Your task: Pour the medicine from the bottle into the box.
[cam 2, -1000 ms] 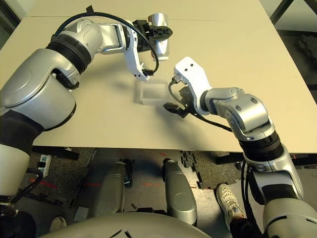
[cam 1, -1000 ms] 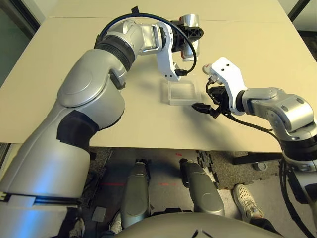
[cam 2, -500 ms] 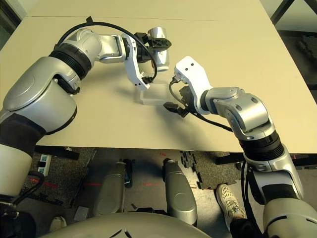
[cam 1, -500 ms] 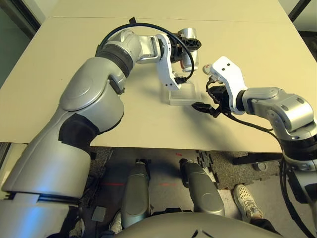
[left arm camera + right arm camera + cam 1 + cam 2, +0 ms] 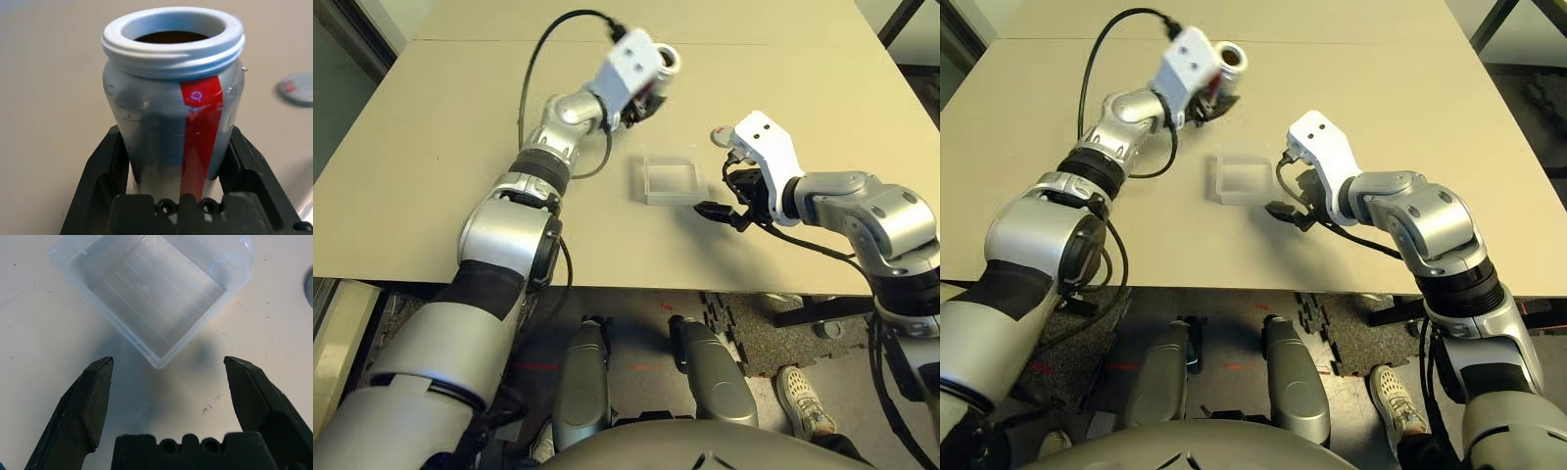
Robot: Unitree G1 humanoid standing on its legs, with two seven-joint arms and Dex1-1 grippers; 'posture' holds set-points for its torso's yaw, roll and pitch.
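Pale beige tabletop (image 5: 529, 235): grip made, tipping apparently already done

Clock directions run from the box, with twelve pointing away from the robot. At roughly half past eleven, the left gripper of black fingers (image 5: 175, 129) is clamped around the small silvery cylindrical bottle with a white rim and red-marked label (image 5: 164, 105). The bottle is clear of the box, its uncapped mouth facing up. Something dark brown shows inside, but whether that is the medicine I cannot tell.

Next comes the shallow, clear plastic box, squarish with rounded corners (image 5: 673, 183), sitting flat with no piece to be made out in it. The round grey cap with a red mark (image 5: 299, 89) lies apart from it at about one o'clock. Toward four o'clock, close beside the box, the right gripper of black fingers (image 5: 168, 361) is spread wide, grasping nothing.

So the uncapping and the grip are done. By my judgement, what is left is moving the bottle away and setting it down.
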